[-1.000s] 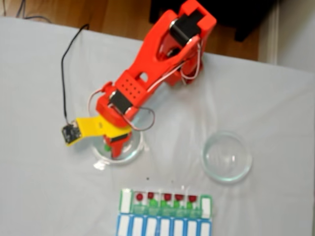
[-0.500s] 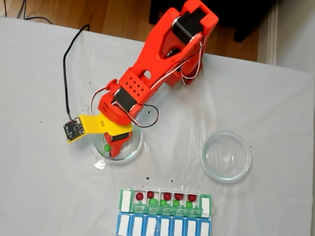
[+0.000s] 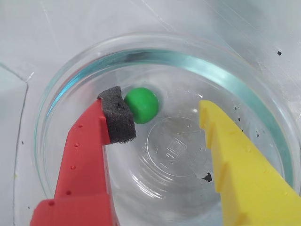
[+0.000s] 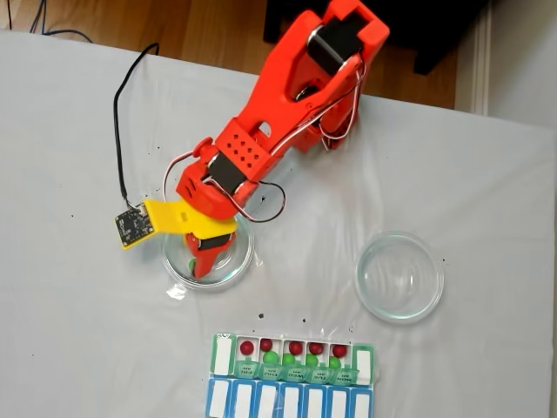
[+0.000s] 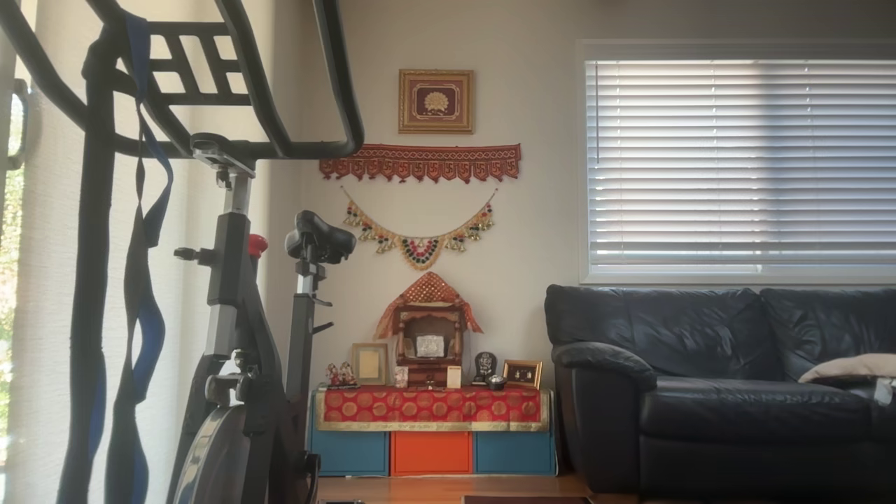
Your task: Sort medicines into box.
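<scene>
In the wrist view a bright green medicine ball [image 3: 141,105] lies in a clear round glass dish [image 3: 70,80]. My gripper [image 3: 160,110] is open and lowered into this dish. The red finger's black foam pad [image 3: 116,114] touches the ball's left side, and the yellow finger [image 3: 225,150] stands well off to the right. In the fixed view the gripper [image 4: 202,257] is inside the left dish [image 4: 244,261]. The box [image 4: 294,374] lies near the front edge, with red balls [image 4: 247,347] and green balls [image 4: 271,357] in its open compartments.
A second glass dish [image 4: 399,277] with nothing in it stands right of the arm. A black cable [image 4: 117,113] runs across the white table [image 4: 70,305] to the wrist camera board [image 4: 134,226]. The other view looks at a room with a sofa [image 5: 721,378].
The wrist has shifted slightly up and to the right in the fixed view, with the gripper staying in the left dish. The green ball is now mostly hidden by the fingers there.
</scene>
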Motion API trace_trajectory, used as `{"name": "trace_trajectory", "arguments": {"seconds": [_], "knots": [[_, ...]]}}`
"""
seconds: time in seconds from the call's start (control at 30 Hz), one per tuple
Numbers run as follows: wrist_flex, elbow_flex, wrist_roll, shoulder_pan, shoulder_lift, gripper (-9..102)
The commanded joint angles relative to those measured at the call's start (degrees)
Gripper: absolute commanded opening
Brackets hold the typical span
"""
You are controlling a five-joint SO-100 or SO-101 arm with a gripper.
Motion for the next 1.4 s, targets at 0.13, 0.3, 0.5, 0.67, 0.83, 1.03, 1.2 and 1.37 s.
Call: {"name": "trace_trajectory", "arguments": {"seconds": [0.13, 0.3, 0.5, 0.67, 0.83, 1.03, 1.2, 1.37], "knots": [[-1.8, 0.6, -0.2, 1.2, 3.3, 23], [-2.0, 0.8, -0.5, 1.3, 3.3, 22], [-1.2, 0.4, -1.5, 1.2, 3.2, 23], [-0.1, 0.1, -2.7, 1.2, 3.2, 26], [0.1, 0.2, -3.7, 1.5, 3.2, 29], [0.1, 0.2, -3.6, 1.5, 3.1, 26], [0.1, 0.1, -3.3, 1.5, 3.1, 23], [0.1, 0.2, -3.6, 1.3, 3.2, 21]]}}
